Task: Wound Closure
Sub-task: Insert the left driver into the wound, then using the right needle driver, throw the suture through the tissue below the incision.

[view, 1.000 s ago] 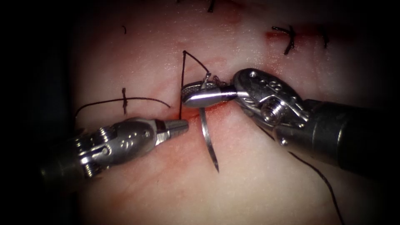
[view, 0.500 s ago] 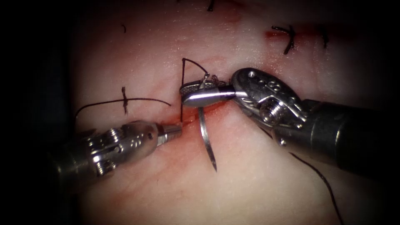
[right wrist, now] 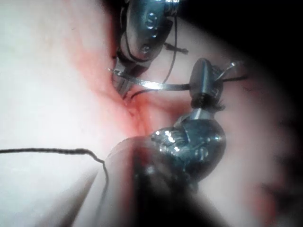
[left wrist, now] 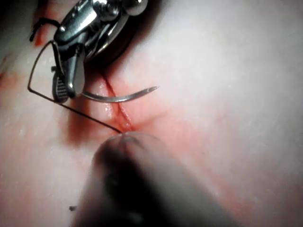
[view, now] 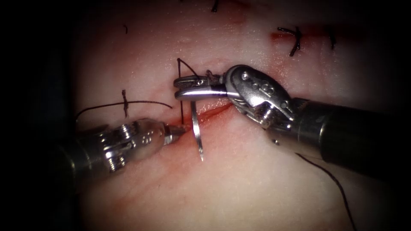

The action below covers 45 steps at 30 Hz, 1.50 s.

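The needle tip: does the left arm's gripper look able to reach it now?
Probably yes. The needle hangs free above the tissue, held near its rear end by the right gripper. The left gripper sits close beside its shaft, with nothing between them.

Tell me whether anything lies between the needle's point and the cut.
Nothing visible does. The right tool holds the needle near its thread end, clear of the tissue, with the point hanging free just past the cut. The left tool sits at the cut's left, beside the needle and holding the thread.
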{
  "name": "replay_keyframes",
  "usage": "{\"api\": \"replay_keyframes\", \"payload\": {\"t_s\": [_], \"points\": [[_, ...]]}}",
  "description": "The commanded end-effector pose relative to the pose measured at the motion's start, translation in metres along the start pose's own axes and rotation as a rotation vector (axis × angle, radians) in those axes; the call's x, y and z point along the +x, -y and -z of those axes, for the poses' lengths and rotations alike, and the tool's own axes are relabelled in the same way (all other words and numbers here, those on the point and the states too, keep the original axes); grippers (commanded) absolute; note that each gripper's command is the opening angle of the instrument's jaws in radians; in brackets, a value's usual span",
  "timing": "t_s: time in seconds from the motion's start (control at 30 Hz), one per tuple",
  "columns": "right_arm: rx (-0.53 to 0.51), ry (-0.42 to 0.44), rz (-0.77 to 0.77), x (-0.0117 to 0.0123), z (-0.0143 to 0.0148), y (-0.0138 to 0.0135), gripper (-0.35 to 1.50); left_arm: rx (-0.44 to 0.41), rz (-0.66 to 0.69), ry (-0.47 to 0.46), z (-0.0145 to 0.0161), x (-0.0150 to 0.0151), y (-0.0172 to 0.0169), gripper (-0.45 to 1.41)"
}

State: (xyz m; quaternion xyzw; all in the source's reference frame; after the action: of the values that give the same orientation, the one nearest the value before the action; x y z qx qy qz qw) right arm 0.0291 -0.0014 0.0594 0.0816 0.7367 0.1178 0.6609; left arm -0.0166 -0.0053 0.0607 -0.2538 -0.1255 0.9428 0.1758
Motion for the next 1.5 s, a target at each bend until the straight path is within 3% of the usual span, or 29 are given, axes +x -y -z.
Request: {"api": "replay_keyframes", "payload": {"t_s": [0.03, 0.17, 0.4, 0.8, 1.33, 1.5], "points": [[0.003, -0.003, 0.050, -0.0005, -0.0009, -0.0010, -0.35, -0.010, 0.005, -0.006, -0.0003, 0.0005, 0.0003, 0.26], [0.020, -0.007, 0.177, -0.0007, -0.0014, -0.0011, -0.35, -0.031, 0.044, -0.005, 0.0003, 0.0009, 0.0003, 0.47], [0.055, -0.018, 0.304, -0.0022, -0.0015, -0.0002, -0.35, -0.049, 0.075, -0.002, 0.0006, 0.0011, 0.0005, 0.66], [0.083, -0.023, 0.438, -0.0038, -0.0020, 0.0010, -0.35, -0.047, 0.090, 0.003, 0.0009, 0.0004, 0.0006, 0.69], [0.081, 0.008, 0.470, -0.0053, -0.0019, 0.0012, -0.35, -0.042, 0.094, 0.005, 0.0013, 0.0004, 0.0003, 0.69], [0.092, 0.026, 0.407, -0.0055, -0.0020, 0.0016, -0.35, -0.014, 0.104, -0.017, 0.0024, 0.0007, 0.0007, 0.69]]}}
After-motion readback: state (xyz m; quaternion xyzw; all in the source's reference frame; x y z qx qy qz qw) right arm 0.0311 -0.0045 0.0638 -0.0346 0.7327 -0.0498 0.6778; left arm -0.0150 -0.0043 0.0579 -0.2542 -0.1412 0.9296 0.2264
